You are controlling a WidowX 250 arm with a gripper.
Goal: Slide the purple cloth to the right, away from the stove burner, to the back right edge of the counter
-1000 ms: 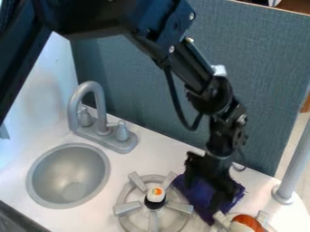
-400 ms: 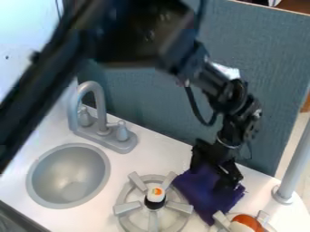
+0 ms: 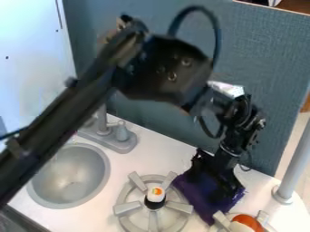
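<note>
1 dk purple cloth (image 3: 203, 204) lies a bit rumpled under blk pincer (image 3: 220, 185).

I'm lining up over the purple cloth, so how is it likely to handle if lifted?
The purple cloth lies low with uneven edges, so it will probably sag and fold rather than stay stiff. It looks thin, so likely light. Its side sits close by the burner grate, whose prongs might catch it.

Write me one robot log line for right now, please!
hand: down at purple cloth | cloth: on white counter, beside burner | sink: partly behind robot arm
</note>
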